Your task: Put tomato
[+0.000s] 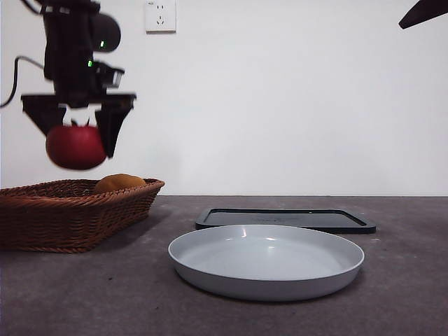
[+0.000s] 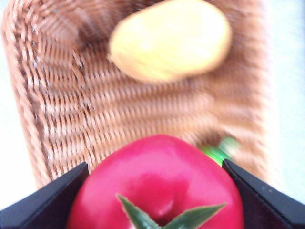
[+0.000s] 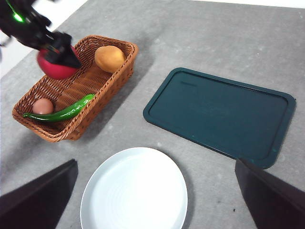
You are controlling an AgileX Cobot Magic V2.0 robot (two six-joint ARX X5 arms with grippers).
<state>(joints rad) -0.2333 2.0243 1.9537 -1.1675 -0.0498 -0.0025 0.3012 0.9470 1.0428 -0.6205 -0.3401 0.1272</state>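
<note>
Tomato (image 1: 75,147): front view shows it clear of the wicker basket (image 1: 70,222), hanging in the air above the basket's left part, clamped between the two black jaws of the left gripper (image 1: 77,133). An orange-yellow fruit (image 1: 117,183) sits inside the basket below and to the right. A grey plate (image 1: 266,260) stands empty near the middle of the table, with a dark tray (image 1: 285,219) just behind it. A black tip of the waiting arm shows at the top right corner. A wall socket (image 1: 160,15) is visible; no lettering on it can be read.

Left wrist view: the tomato (image 2: 157,186) fills the space between the jaws, both pressed to its sides, green calyx facing the camera. The basket weave (image 2: 71,119) and the yellow fruit (image 2: 170,39) lie beneath, blurred. A green item (image 2: 219,150) peeks out beside the tomato.

Right wrist view: the right gripper (image 3: 152,200) is spread wide and holds nothing, well above the table. The tomato (image 3: 56,67) hangs over the basket (image 3: 114,76), which also contains an egg (image 3: 43,106) and a green pepper (image 3: 62,112). The plate (image 3: 134,191) and tray (image 3: 224,114) are unoccupied. A faint embossed mark on the tray is not legible.

Assessment: lift complete, carrying stage under way. The next move likely calls for travel towards the plate or tray, then a low release so the round fruit does not roll. The destination is not stated.
</note>
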